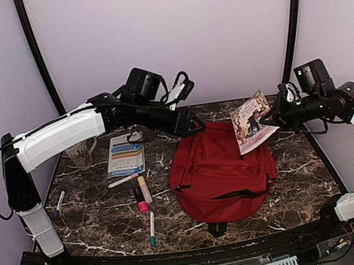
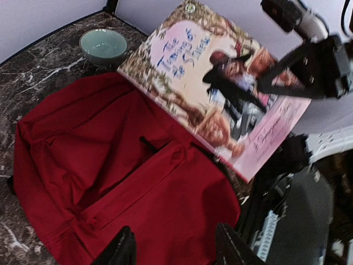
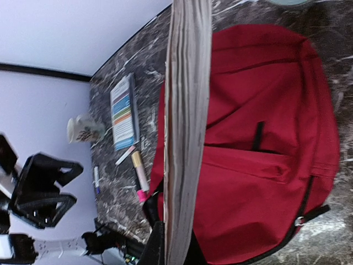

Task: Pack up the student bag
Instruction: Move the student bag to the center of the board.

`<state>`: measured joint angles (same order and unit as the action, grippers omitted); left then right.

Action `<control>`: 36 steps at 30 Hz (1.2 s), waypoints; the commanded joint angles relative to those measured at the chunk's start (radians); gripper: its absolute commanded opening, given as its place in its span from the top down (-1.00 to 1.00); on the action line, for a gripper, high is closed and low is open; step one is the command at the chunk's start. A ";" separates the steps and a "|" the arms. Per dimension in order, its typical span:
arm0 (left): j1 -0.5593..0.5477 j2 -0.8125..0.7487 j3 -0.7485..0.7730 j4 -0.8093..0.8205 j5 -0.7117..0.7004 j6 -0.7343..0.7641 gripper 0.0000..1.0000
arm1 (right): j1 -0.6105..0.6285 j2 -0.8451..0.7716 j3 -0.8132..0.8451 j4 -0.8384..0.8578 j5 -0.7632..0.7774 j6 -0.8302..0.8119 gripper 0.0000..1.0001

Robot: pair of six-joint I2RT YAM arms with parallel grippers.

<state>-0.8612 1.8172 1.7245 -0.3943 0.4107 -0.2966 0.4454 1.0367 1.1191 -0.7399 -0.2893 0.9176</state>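
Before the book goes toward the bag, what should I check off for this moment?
1. Right end effector shut on the book: ok.
2. Book held in the air above the student bag, off the table: ok.
3. Left end effector open, nothing between its fingers: ok.
4. Student bag's main compartment unzipped to take the book: cannot tell; no opening or lining shows.
5. Markers lying on the table left of the bag, apart from it: ok.
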 commanded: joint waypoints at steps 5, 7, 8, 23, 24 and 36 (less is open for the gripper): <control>-0.096 -0.008 -0.042 -0.338 -0.331 0.412 -0.02 | -0.017 -0.068 0.010 -0.270 0.495 0.054 1.00; -0.102 -0.006 -0.057 -0.341 -0.343 0.405 -0.01 | -0.020 -0.051 0.008 -0.351 0.588 0.089 1.00; -0.102 -0.004 -0.057 -0.347 -0.346 0.401 0.00 | -0.021 -0.041 0.005 -0.382 0.623 0.101 1.00; -0.102 0.034 0.044 -0.507 -0.351 0.376 0.03 | -0.098 0.210 -0.095 -0.268 0.659 -0.135 1.00; -0.102 0.034 0.050 -0.506 -0.345 0.372 0.04 | -0.105 0.228 -0.104 -0.215 0.606 -0.190 1.00; -0.102 -0.019 0.035 -0.504 -0.350 0.330 0.06 | -0.131 0.427 -0.074 0.194 -0.064 -0.577 1.00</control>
<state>-0.9623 1.8545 1.7538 -0.8673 0.0662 0.0486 0.3119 1.4071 1.0107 -0.7322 -0.0208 0.4908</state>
